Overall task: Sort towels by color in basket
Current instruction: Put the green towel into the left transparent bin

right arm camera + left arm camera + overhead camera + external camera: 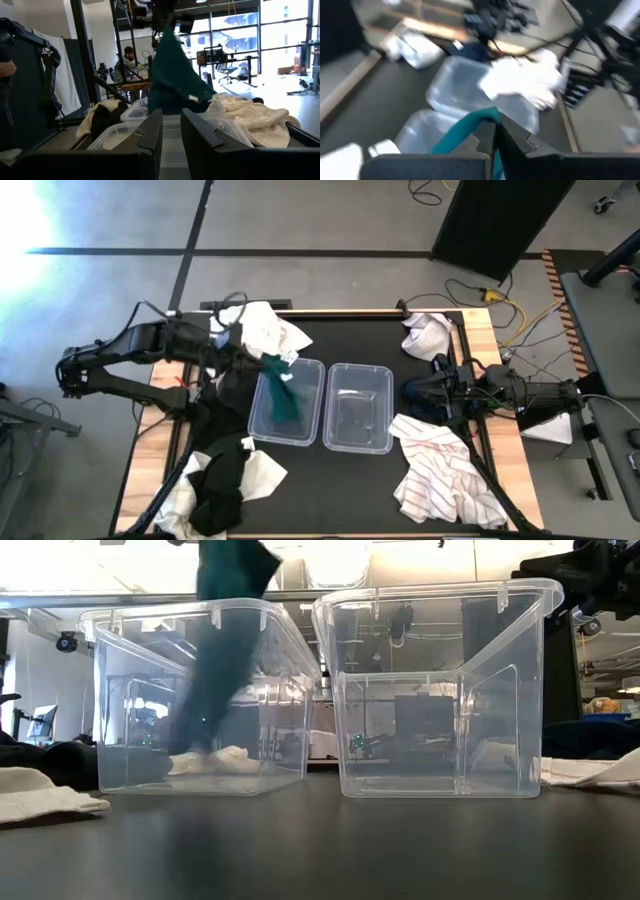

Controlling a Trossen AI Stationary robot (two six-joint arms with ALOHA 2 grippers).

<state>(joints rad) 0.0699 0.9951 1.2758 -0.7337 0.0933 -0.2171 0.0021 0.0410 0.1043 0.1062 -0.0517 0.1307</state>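
Two clear, glossy plastic bins [287, 402] [360, 407] are seen on a matt black table [330, 480] edged in pale wood. A soft dark green cloth [281, 387] is pinched in the left claw [262, 362], of matt dark plastic. The striped towel [445, 468] looks thin and crumpled.

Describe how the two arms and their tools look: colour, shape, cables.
Both arms are dark, jointed segments. The left arm is black with thin cables running along it. The right arm is black and bulky. Each tool has two flat, dark, angular fingers with stepped inner edges.
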